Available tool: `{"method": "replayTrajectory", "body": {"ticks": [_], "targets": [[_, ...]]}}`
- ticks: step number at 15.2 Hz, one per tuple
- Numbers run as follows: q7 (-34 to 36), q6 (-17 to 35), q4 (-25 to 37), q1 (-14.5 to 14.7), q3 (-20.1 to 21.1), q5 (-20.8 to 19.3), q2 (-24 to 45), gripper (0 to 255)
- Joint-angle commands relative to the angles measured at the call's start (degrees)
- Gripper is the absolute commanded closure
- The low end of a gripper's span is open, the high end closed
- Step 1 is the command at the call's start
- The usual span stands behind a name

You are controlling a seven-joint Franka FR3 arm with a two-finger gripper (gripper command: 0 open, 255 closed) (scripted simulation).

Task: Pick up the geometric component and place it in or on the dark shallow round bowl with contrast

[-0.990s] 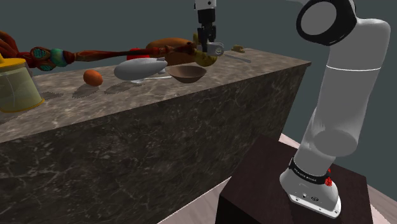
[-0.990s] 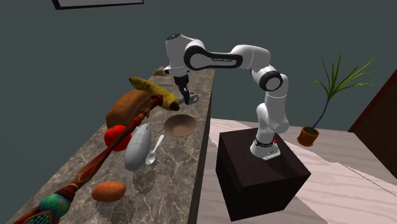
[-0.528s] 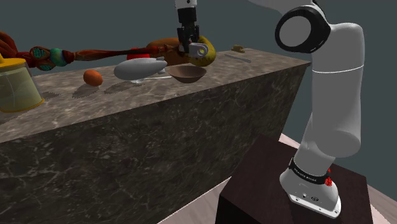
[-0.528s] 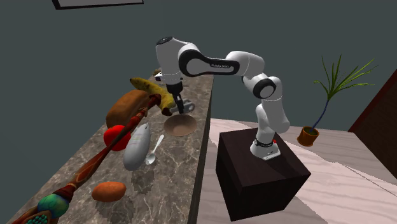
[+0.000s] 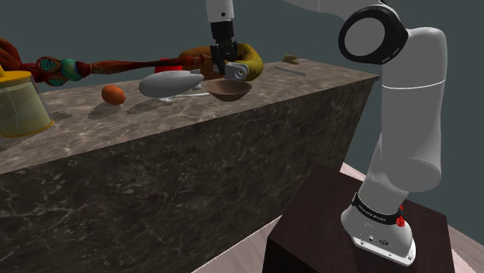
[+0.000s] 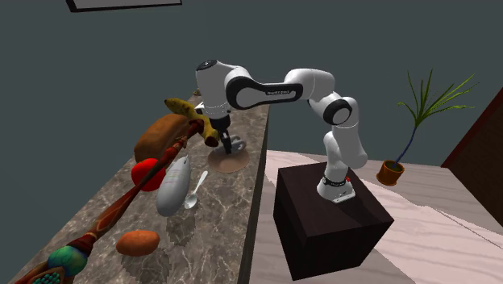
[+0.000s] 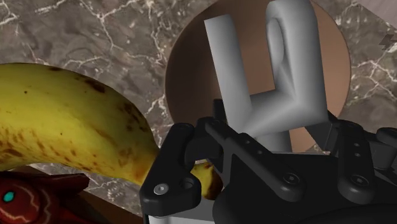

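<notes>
Grey component (image 7: 267, 83), brown bowl (image 7: 188, 75), brown-spotted yellow banana (image 7: 70, 121)

Component (image 7: 280, 111) over bowl (image 7: 191, 83), beside banana (image 7: 70, 121)

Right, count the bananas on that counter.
1: the spotted banana lies by the brown bowl, beside the gripper holding the grey part. Others may hide behind the clutter.

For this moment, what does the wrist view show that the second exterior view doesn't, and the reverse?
Wrist view: the grey component, forked with a hole, clasped in the hand over the brown bowl. Second exterior view: the whole white arm, its dark stand, a spoon on the counter and a potted plant. Both: the brown bowl, the spotted banana, the marbled counter.
</notes>
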Motion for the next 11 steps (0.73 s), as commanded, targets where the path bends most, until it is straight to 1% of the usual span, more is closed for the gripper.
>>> {"method": "replayTrajectory", "body": {"ticks": [1, 6, 11], "targets": [[0.1, 1.9, -2.5, 0.1, 0.0, -0.1, -0.7, 255], [0.3, 6.7, -9.1, 0.3, 0.1, -0.3, -2.4, 255], [0.3, 6.7, -9.1, 0.3, 0.1, -0.3, -2.4, 255]]}}
